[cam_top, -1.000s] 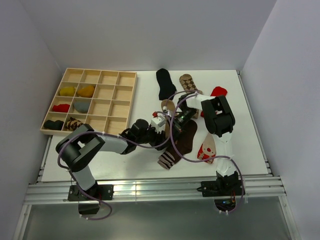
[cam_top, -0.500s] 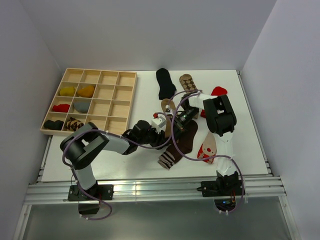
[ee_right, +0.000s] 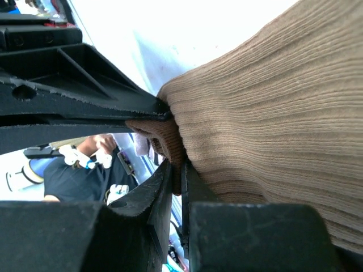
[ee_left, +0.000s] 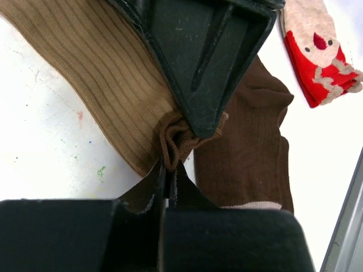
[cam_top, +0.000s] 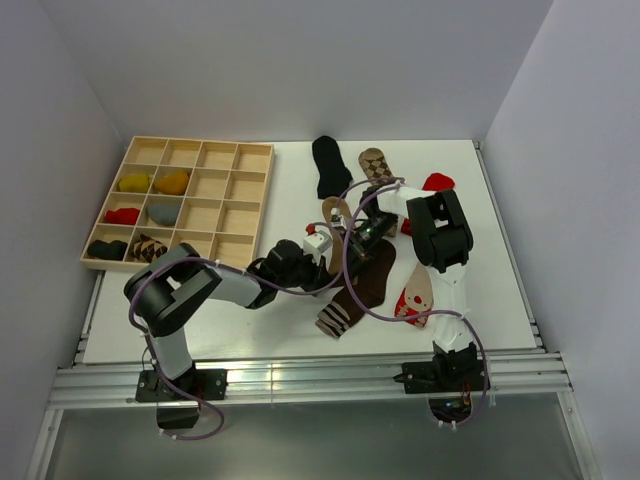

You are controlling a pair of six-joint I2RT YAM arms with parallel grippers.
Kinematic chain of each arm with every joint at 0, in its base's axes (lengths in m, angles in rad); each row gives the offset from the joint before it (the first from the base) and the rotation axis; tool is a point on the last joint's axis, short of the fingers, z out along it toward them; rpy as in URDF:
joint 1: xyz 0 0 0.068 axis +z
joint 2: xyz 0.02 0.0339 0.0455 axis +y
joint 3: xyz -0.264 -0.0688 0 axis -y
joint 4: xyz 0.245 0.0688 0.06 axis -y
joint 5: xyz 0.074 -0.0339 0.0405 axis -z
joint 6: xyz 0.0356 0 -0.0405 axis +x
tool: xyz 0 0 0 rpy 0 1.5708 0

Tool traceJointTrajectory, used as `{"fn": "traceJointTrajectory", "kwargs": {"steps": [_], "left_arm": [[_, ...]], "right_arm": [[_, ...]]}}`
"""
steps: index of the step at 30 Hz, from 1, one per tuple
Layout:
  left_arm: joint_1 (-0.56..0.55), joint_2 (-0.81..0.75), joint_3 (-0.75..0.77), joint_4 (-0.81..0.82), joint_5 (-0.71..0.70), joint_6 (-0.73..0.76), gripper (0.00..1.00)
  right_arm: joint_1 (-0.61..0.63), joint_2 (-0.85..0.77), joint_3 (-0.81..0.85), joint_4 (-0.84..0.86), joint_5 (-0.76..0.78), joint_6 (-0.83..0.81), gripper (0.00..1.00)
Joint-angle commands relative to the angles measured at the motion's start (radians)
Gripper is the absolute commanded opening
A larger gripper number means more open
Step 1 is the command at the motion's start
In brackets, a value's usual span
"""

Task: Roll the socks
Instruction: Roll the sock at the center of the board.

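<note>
Apparently the roll is only just being started on the tan sock (ee_left: 108, 79), which lies flat on the tabletop (cam_top: 480, 250) near the middle, between the two arms. Its end is bunched into a small fold, and both hands have hold of that fold. The left hand (ee_left: 169, 170) is closed tight on the gathered fabric from below in its wrist view. The right hand (ee_right: 177, 170) is likewise pinched shut on the same ribbed edge, one black finger crossing just above the left one.

Just beside the tan sock lies the dark brown sock (ee_left: 244, 147), partly under it, and the red sock (ee_left: 315, 62) with the white figure lies a little apart. Farther back on the tabletop are the black sock (cam_top: 330, 165) and the argyle sock (cam_top: 375, 165). The wooden tray (cam_top: 200, 142) stands at the left, with several coloured bundles in its left compartments.

I judge the next move calls for turning the pinched end over onto the sock's length, both hands moving together so the fold does not slip, and without dragging the brown sock along.
</note>
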Motion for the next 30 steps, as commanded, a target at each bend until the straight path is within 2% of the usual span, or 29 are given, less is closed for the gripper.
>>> {"fn": "traceJointTrajectory", "kwargs": {"steps": [1,3,4,7,10,14,22,25,30], "left_arm": [[-0.007,0.006,0.039,0.04,0.022,-0.023,0.0],[-0.005,-0.013,0.042,0.006,-0.002,-0.034,0.0],[-0.007,-0.019,0.049,-0.045,-0.021,-0.037,0.0],[-0.005,-0.044,0.075,-0.136,-0.087,-0.051,0.0],[-0.005,-0.076,0.098,-0.263,-0.154,-0.065,0.0],[-0.004,-0.143,0.115,-0.421,-0.251,-0.095,0.0],[-0.004,-0.208,0.176,-0.713,-0.286,-0.171,0.0],[-0.015,-0.232,0.203,-0.773,-0.247,-0.183,0.0],[-0.018,-0.165,0.334,-0.843,-0.108,-0.149,0.0]], "right_arm": [[-0.006,-0.004,0.046,0.052,0.036,0.038,0.09],[-0.006,-0.024,0.046,0.078,0.06,0.061,0.22],[-0.006,-0.035,0.045,0.107,0.093,0.069,0.31],[-0.004,-0.088,0.034,0.176,0.139,0.095,0.48],[-0.007,-0.15,0.013,0.242,0.179,0.116,0.53],[-0.007,-0.217,-0.024,0.318,0.213,0.13,0.54],[-0.017,-0.331,-0.128,0.479,0.296,0.149,0.52],[-0.03,-0.398,-0.202,0.548,0.284,0.141,0.51],[-0.056,-0.544,-0.368,0.699,0.288,0.103,0.47]]}}
